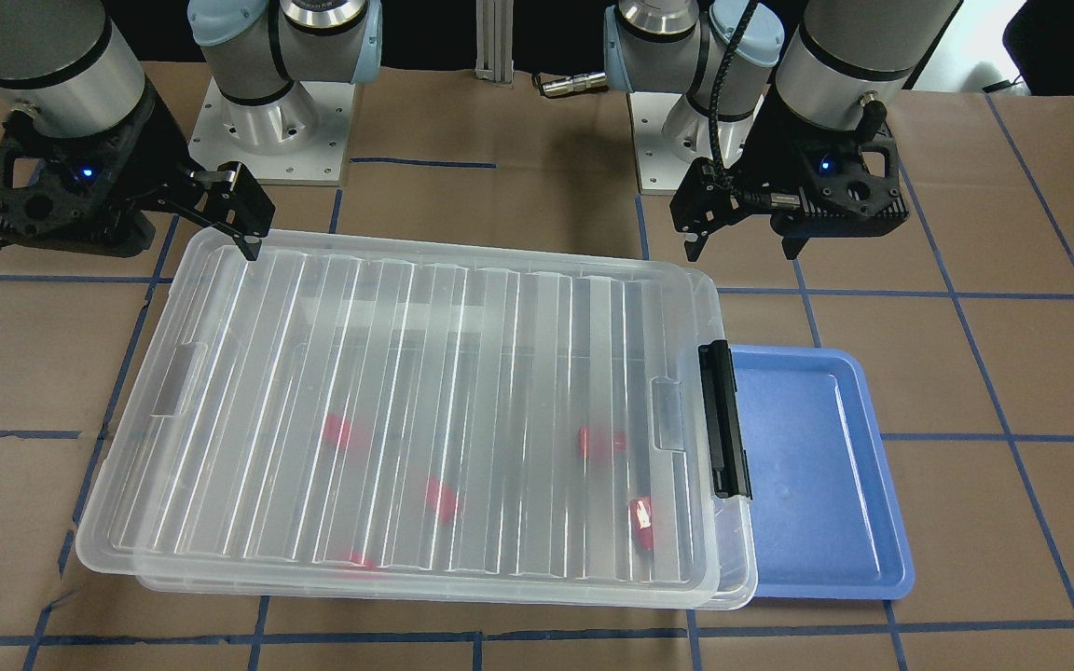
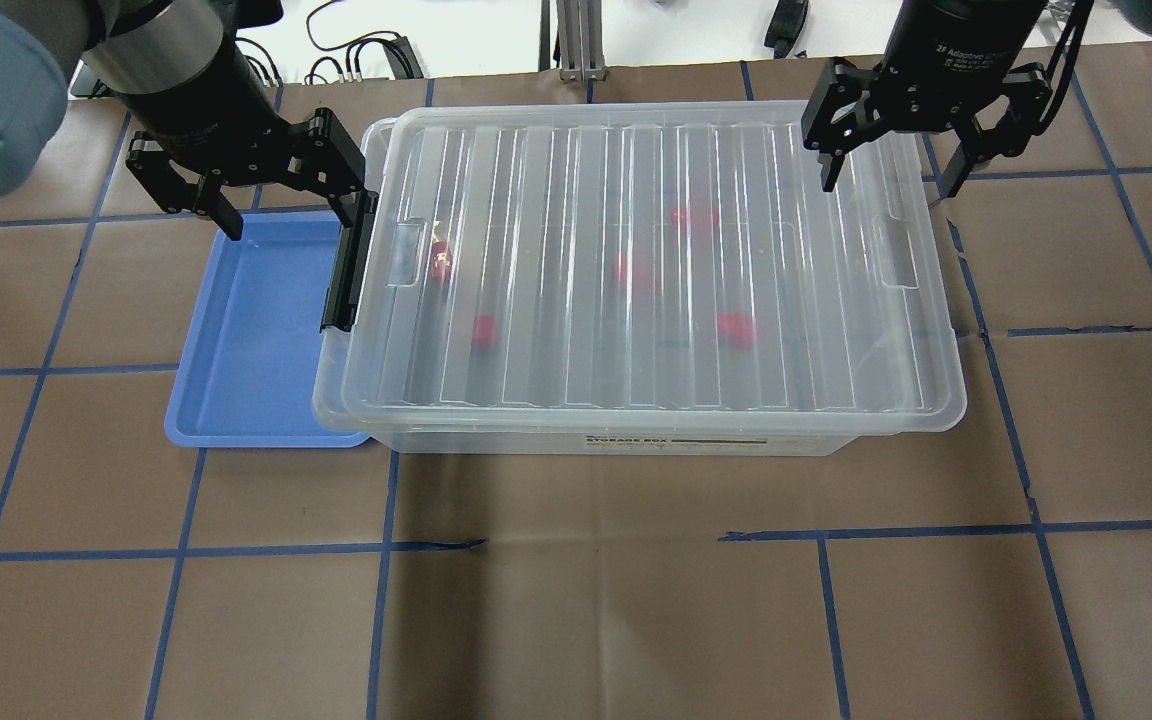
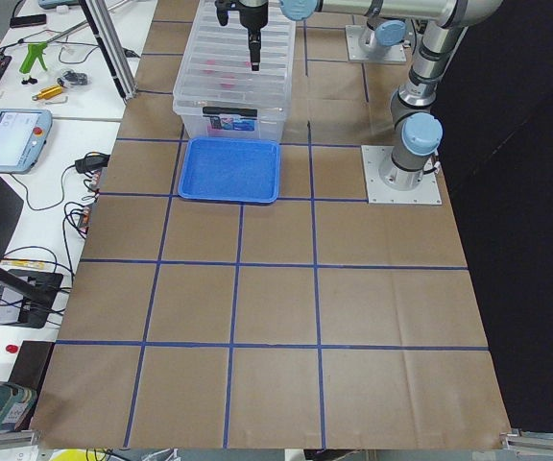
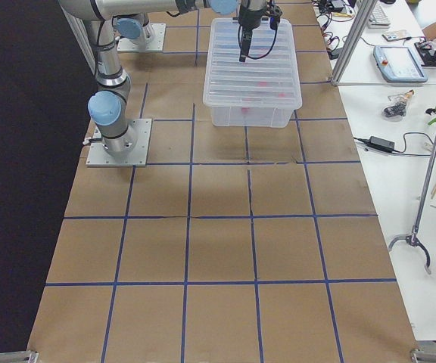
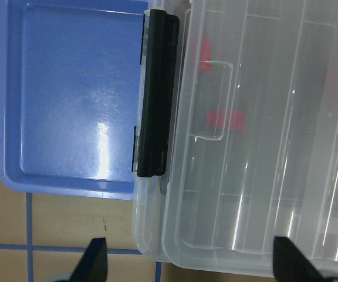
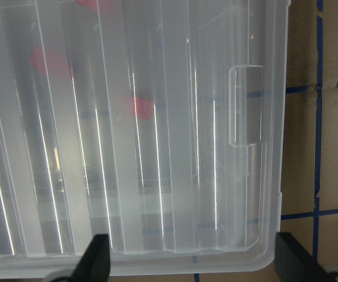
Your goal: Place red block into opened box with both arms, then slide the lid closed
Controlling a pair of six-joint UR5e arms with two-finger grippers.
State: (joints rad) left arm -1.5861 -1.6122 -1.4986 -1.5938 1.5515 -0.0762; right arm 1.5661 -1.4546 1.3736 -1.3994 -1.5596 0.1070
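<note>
Left gripper (image 2: 291,220) and right gripper (image 2: 888,187) fingers spread; overhead, unlike front, shows the box (image 2: 496,446) label (image 2: 671,441), seemingly "STORAGE BOX".

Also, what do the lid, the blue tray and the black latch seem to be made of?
The lid: translucent ridged plastic, glossy; red blocks show blurred through it. The blue tray: probably smooth moulded plastic, with a soft light reflection. The black latch: looks like matte hard plastic.
</note>
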